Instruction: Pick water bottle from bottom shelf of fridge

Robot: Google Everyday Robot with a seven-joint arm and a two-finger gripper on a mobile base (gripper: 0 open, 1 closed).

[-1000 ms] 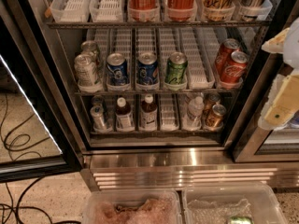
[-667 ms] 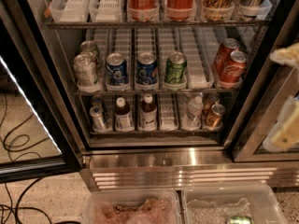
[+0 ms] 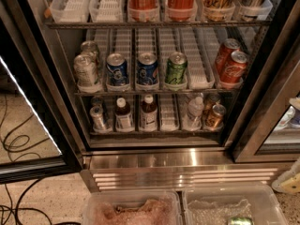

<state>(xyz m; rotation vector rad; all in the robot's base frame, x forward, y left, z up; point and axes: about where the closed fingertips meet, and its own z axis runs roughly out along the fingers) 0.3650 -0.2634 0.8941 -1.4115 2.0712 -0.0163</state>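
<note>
Water bottle (image 3: 193, 112) – small, clear, colourless, white cap, pale label band around the middle. It's on the bottom shelf (image 3: 154, 131) of the fridge (image 3: 154, 161), second lane from the right, at the front of its white slotted tray. To its left is a bare lane tray (image 3: 168, 111), then two brown bottles (image 3: 148, 112) with white caps and a silver can (image 3: 98, 117) at the far left. A gold-orange can (image 3: 214, 116) sits just beside it on the right, close to touching. The rack above runs close over the cap and carries silver cans (image 3: 86, 69), blue cans (image 3: 117, 69), a green can (image 3: 176, 68) and red cans (image 3: 229, 62). The tray lip and front wire rail cross the bottle's base. The bottle stands upright with the cap up, long axis vertical, label facing out through the open doorway. On the floor below the steel base are two clear plastic bins (image 3: 131, 210). End effector (image 3: 291, 179) – only a pale cream sliver shows at the right edge, low beside the steel base and well apart from the bottle; it's apart.
</note>
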